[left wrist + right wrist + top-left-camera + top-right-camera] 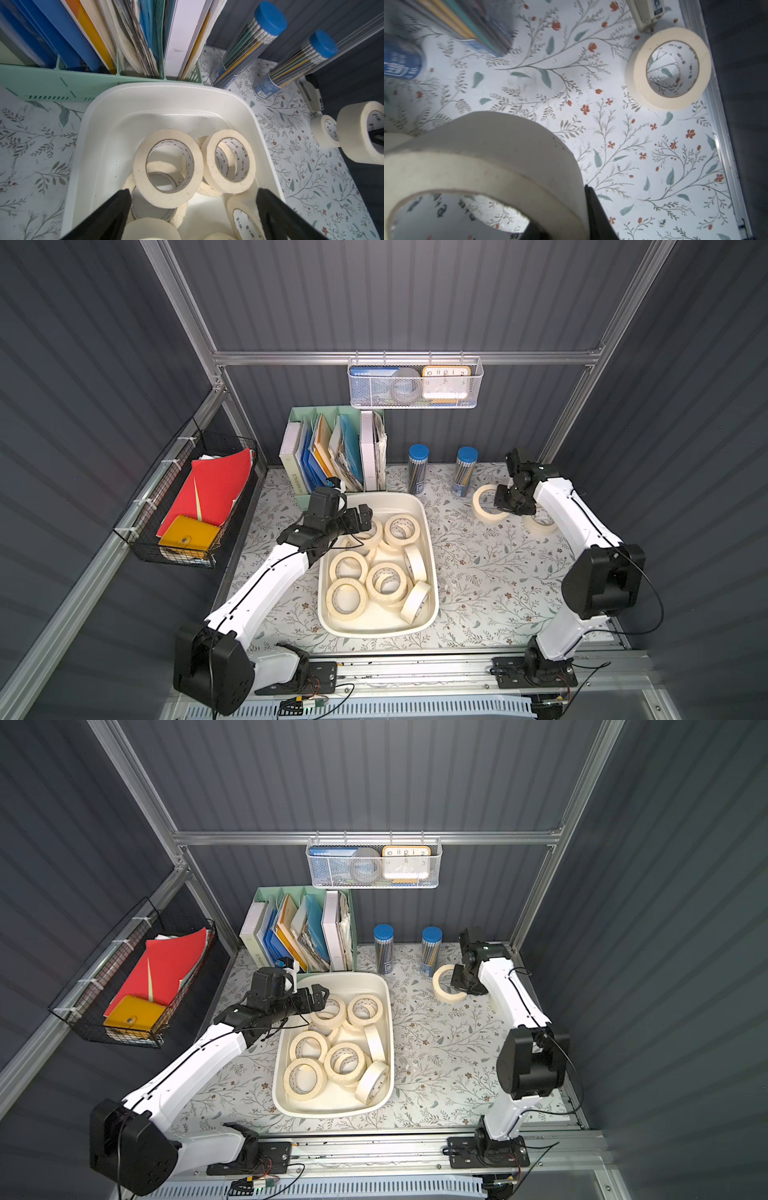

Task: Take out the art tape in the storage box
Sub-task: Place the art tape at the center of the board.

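Note:
The off-white storage box [432, 564] [390, 1019] sits mid-table and holds several cream rolls of art tape [401, 529] [305, 1078] [168, 172], some flat, some on edge. My left gripper [360, 521] [318, 997] [193, 192] hangs open over the box's back left part, its fingers [122, 199] either side of the stacked rolls and holding nothing. At the back right, my right gripper [500, 501] [457, 982] [564, 216] is shut on the wall of one tilted roll [484, 504] [441, 986] [488, 155]. Another roll [540, 526] [668, 70] lies flat on the table beside it.
A mint-green file organiser [332, 448] stands right behind the box. Two blue-lidded pencil tubes [417, 468] [465, 470] stand at the back wall, with a stapler [646, 12] near the far right corner. A white mesh basket [415, 383] hangs above and a black wire basket [187, 506] on the left wall.

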Controlling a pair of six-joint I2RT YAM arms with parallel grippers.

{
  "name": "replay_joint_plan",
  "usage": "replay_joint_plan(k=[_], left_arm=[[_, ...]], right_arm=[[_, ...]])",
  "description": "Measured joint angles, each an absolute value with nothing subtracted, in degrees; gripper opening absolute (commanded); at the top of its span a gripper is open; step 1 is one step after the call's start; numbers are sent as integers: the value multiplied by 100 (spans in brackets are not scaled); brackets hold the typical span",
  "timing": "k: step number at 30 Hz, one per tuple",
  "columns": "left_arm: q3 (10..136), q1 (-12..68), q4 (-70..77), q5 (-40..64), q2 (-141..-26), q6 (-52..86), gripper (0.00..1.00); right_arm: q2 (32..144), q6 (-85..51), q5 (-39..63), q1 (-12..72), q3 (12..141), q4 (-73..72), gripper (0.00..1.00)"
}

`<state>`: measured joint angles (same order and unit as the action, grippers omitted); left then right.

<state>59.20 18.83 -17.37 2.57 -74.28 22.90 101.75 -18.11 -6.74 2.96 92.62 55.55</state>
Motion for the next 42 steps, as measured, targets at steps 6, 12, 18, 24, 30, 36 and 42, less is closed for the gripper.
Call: replay_joint_plan(k=[6, 12, 18, 24, 30, 36, 42], left_arm=[[5857, 1776, -1570, 150, -7767, 2231, 98], [5830, 1756, -1516, 58, -7839, 2217, 97], [5800, 1756, -1518, -27, -7841, 2196, 97], [5769, 1756, -1514, -45, -7839, 2196, 99], [5690, 1756, -1516, -64, -7846, 2198, 100], [5655, 1756, -1514, -95, -7883, 2198, 100], [5671, 1752, -1457, -161, -8235, 2198, 100]], right_arm=[[11478, -1658, -410, -198, 9594, 5566, 0], [12119, -1577, -272, -329, 9883, 5505, 0], [12396, -1557, -292, -548, 10066, 5347, 0], [12540, -1555, -395, -718, 10033, 5258, 0], [12538, -1535, -421, -751, 9821, 4967, 19], [12387, -1472, -388, -746, 9496, 4729, 51], [11767, -1411, -366, -685, 9454, 4716, 56]])
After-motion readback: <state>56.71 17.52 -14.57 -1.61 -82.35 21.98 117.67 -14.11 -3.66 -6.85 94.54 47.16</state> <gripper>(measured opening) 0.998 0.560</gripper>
